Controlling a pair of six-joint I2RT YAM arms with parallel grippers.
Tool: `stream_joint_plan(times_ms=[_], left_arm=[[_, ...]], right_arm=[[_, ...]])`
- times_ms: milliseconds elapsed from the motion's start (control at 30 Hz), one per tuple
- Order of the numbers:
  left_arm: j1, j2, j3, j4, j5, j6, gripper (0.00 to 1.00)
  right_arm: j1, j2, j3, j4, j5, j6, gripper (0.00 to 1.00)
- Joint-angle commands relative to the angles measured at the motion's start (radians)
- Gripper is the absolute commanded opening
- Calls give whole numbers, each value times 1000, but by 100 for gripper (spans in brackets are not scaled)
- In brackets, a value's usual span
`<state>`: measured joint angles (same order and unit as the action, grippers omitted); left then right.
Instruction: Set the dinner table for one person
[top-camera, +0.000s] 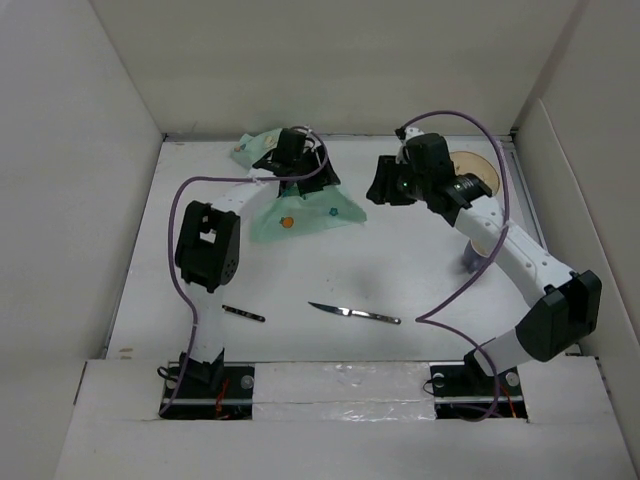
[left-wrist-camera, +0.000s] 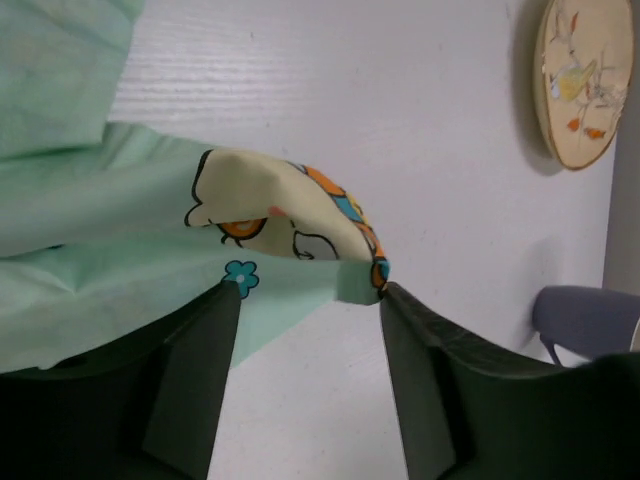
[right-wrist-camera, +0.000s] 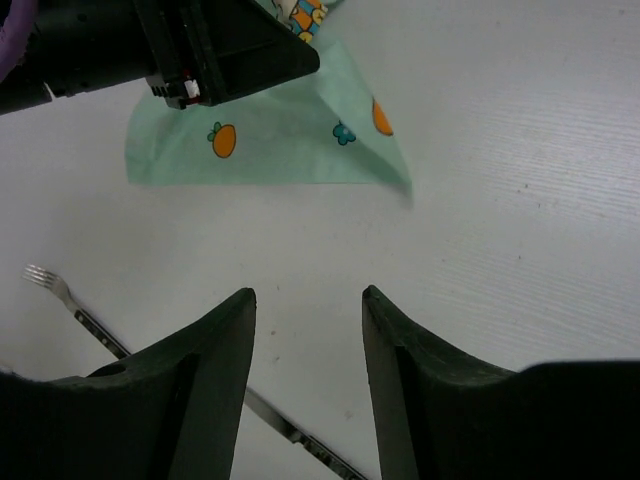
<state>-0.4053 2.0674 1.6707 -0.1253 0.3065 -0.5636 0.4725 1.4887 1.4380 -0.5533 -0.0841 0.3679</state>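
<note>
1. The table (top-camera: 400, 270) is lying flat between white walls, filling the middle of the top view and carrying everything else.
2. The left arm is reaching toward the far left-centre, with the left gripper (left-wrist-camera: 310, 290) hanging over the mint placemat (top-camera: 300, 218).
3. Its fingers (left-wrist-camera: 200, 380) are standing apart. A raised, cartoon-printed fold of the placemat is spanning the gap and touching both tips. I cannot tell whether they are actually pinching it.
4. In the top view the placemat is tenting up toward that gripper, while its near part is lying spread on the table.
5. The right gripper (right-wrist-camera: 308, 292) is hovering over bare table just right of the placemat. Its fingers are released, with nothing between them.
6. A plate (left-wrist-camera: 580, 80) is sitting at the far right of the table, partly hidden behind the right arm in the top view.
7. A cup (left-wrist-camera: 585, 315) is standing nearer than the plate, close beside the right arm.
8. A knife (top-camera: 355, 314) and a fork (top-camera: 243, 313) are lying toward the near edge. The knife is to the right of the fork, the two are apart, and both are well apart from the placemat.
</note>
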Motion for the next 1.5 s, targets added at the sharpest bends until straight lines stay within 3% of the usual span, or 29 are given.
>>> stream_joint_plan(times_ms=[0, 100, 133, 167, 233, 267, 333, 367, 433, 567, 633, 667, 700, 800, 967, 1033, 1067, 1133, 1267, 1433, 1467], left_arm=[[-18, -36, 47, 12, 62, 8, 56], [-18, -90, 92, -16, -4, 36, 64], [-18, -119, 101, -33, -61, 57, 65], [-18, -142, 101, -33, -93, 68, 65], [0, -186, 54, -46, -154, 85, 63], [19, -246, 20, -43, -218, 88, 62], [31, -315, -111, -14, -295, 96, 59], [43, -381, -156, -13, -416, 97, 58], [74, -432, -284, -14, -470, 87, 56], [215, -489, -451, -36, -348, 50, 57], [264, -465, -524, -40, -250, 80, 58], [264, -464, -525, -40, -250, 80, 58], [264, -458, -537, -45, -235, 100, 58], [264, -437, -563, -54, -192, 102, 58], [264, -389, -601, 3, -123, 99, 57], [264, -356, -608, 39, -84, 88, 46], [264, -327, -608, 47, -61, 64, 21], [246, -310, -615, 75, -29, 38, 0], [145, -325, -643, 170, 80, -67, 0], [-87, -340, -660, 363, 129, -329, 0], [-117, -339, -655, 383, 119, -358, 10]], right_arm=[[-3, 12, -39, 44, 7, 29, 54], [-3, 19, -111, 96, 18, 49, 54], [-12, 33, -135, 107, 14, 52, 28], [-12, 33, -136, 107, 14, 51, 27], [-12, 68, -159, 130, -2, 49, 0], [-12, 82, -157, 138, -26, 46, 0], [-12, 111, -162, 165, -60, 51, 0], [-12, 120, -160, 174, -66, 58, 0], [-2, 139, -150, 188, -77, 65, 0], [40, 176, -137, 188, -75, 77, 11], [76, 171, -151, 200, -83, 86, 29], [77, 171, -151, 201, -83, 86, 29], [77, 168, -152, 199, -85, 88, 35], [101, 154, -157, 179, -85, 75, 41], [121, 116, -188, 168, -72, 71, 43], [121, 99, -203, 164, -71, 71, 43], [121, 93, -206, 162, -69, 69, 43], [121, 82, -214, 150, -59, 66, 43], [121, 48, -203, 119, -23, 39, 44], [107, 21, -171, 40, 50, -29, 49], [92, 16, -163, 29, 61, -49, 50]])
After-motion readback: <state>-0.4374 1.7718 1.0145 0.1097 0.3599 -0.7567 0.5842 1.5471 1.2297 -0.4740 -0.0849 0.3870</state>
